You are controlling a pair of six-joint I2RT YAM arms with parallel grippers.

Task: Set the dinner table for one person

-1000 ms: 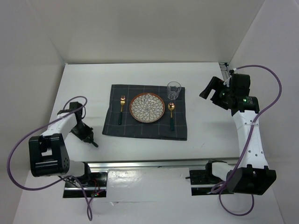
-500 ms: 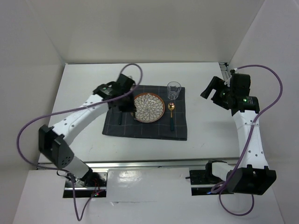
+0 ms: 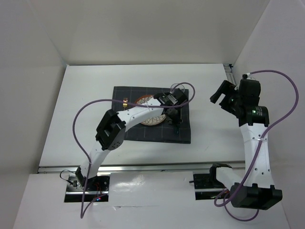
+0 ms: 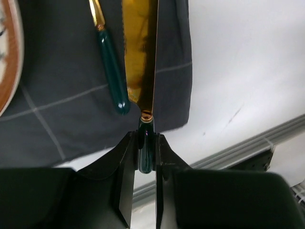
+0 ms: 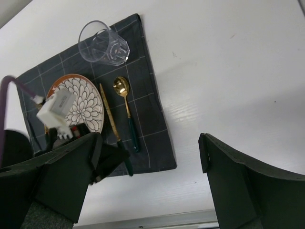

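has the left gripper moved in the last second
Yes. The left gripper swung rightward, from the bare table left of the grey mat to above the mat's right side, gripping a knife.

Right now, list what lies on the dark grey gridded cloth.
Patterned brown-rimmed plate, clear glass, gold green-handled spoon; the gold knife is held above the cloth by the left gripper. The left arm hides most of the gold fork.

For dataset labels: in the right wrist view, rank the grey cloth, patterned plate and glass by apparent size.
1. Grey cloth.
2. Patterned plate, partly hidden.
3. Glass, only slightly smaller-looking; rising nearer the camera, so unsure.
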